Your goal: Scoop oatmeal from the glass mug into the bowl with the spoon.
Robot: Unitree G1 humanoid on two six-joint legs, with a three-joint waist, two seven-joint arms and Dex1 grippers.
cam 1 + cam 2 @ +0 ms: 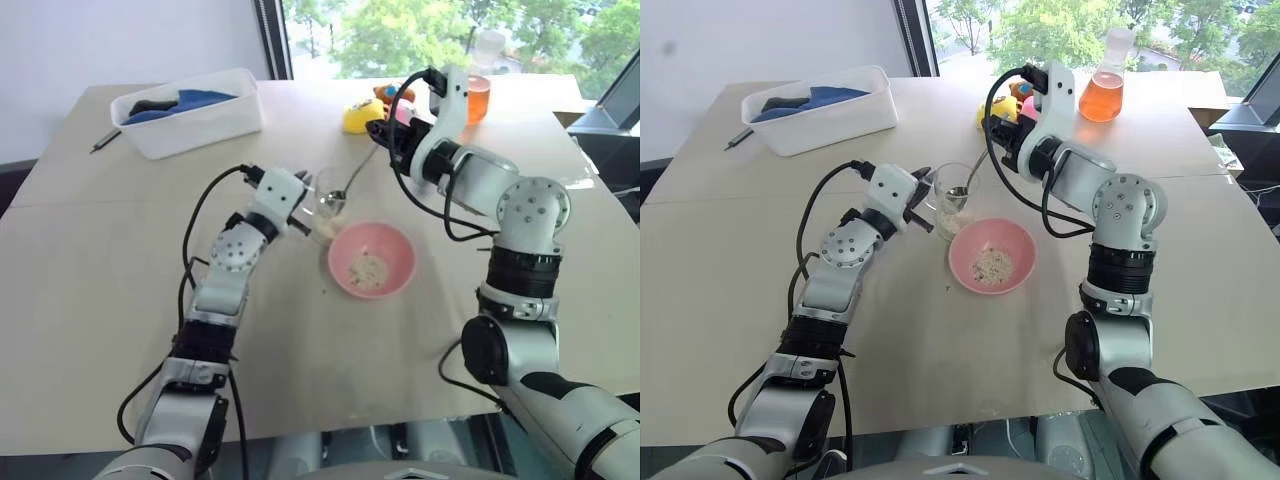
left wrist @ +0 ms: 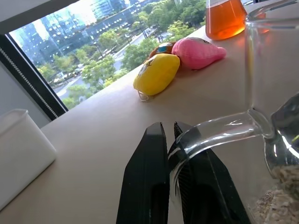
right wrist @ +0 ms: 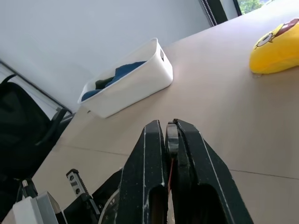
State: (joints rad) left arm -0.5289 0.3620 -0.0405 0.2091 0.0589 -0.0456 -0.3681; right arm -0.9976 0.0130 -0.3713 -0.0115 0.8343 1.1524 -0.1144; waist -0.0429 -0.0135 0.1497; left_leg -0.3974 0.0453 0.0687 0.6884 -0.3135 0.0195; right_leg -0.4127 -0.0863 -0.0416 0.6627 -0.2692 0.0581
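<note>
The glass mug (image 1: 328,207) stands just left of the pink bowl (image 1: 398,245), with oatmeal (image 2: 280,198) in its bottom. My left gripper (image 2: 168,126) is shut on the mug's clear handle (image 2: 212,132). My right gripper (image 3: 167,123) sits above and behind the mug, shut on the handle of the silver spoon (image 1: 357,172). The spoon slants down so that its oval end (image 1: 958,192) is inside the mug. A small heap of oat flakes (image 1: 990,265) lies in the bowl.
A white tub (image 1: 215,125) with blue cloth is at the back left, with a dark pen-like stick (image 1: 105,140) beside it. A yellow toy (image 1: 360,116), a pink toy (image 2: 201,51) and a flask of orange liquid (image 1: 1102,95) stand behind the mug.
</note>
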